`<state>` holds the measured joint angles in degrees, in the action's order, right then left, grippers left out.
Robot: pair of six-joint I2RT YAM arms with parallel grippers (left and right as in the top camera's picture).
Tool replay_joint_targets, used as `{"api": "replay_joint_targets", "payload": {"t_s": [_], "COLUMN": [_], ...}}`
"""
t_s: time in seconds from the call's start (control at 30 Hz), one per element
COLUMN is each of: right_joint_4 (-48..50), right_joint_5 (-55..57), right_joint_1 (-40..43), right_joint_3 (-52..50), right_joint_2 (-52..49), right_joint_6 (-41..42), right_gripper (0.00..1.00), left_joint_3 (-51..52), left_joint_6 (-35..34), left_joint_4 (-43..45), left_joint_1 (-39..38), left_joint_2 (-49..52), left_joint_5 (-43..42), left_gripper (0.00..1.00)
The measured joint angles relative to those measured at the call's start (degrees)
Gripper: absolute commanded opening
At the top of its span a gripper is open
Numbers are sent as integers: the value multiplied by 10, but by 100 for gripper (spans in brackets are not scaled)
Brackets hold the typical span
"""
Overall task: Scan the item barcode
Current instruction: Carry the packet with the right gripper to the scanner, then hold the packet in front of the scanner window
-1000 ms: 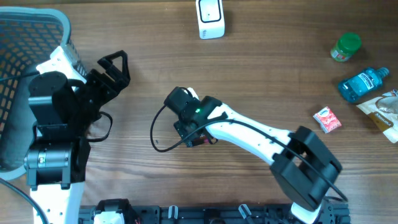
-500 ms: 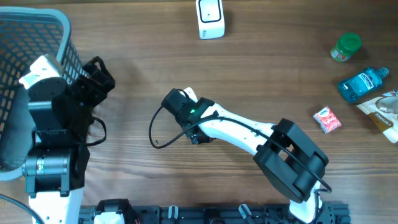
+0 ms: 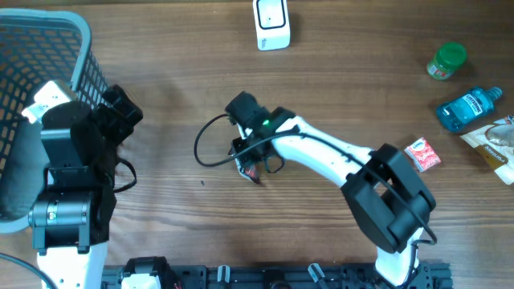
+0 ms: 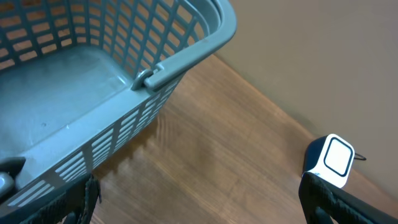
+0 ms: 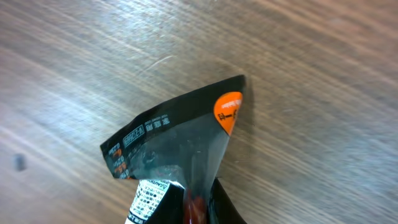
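Forearm (image 3: 321, 156) stretched left across mid-table, my right claw (image 3: 252, 166) clamped on dark packet (image 5: 180, 140), left claw (image 3: 120, 111) spread wide beside basket (image 4: 186, 59), brown wood table (image 3: 161, 48)

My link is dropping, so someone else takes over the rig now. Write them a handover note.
Left gripper: open, empty, beside the basket.
Right gripper: shut on the dark packet, near the middle of the table.
Scanner: at the far edge, apart from the packet.
Done: packet gripped.
Left: carry it to the scanner and show its barcode.
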<state>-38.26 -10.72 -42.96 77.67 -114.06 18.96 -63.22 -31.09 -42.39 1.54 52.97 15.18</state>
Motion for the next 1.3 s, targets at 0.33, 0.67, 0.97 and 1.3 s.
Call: {"api": "replay_joint_targets", "payload": {"t_s": [0.33, 0.67, 0.97, 1.3], "right_joint_4": [84, 342, 266, 519], "right_joint_5": [-565, -753, -277, 91], "right_joint_1": [292, 314, 311, 234], "right_joint_3": [5, 6, 7, 9], "right_joint_2": [75, 76, 76, 33], "right_joint_6": [130, 318, 139, -157], "right_gripper": [5, 5, 5, 5], "left_joint_3": [0, 0, 0, 0], "left_joint_6": [0, 0, 0, 0], "left_joint_4": [-40, -63, -65, -91], "left_joint_1": [0, 0, 0, 0], "left_joint_2": [46, 67, 68, 68], "left_joint_5": [0, 0, -1, -24], "left_gripper": [100, 100, 100, 100]}}
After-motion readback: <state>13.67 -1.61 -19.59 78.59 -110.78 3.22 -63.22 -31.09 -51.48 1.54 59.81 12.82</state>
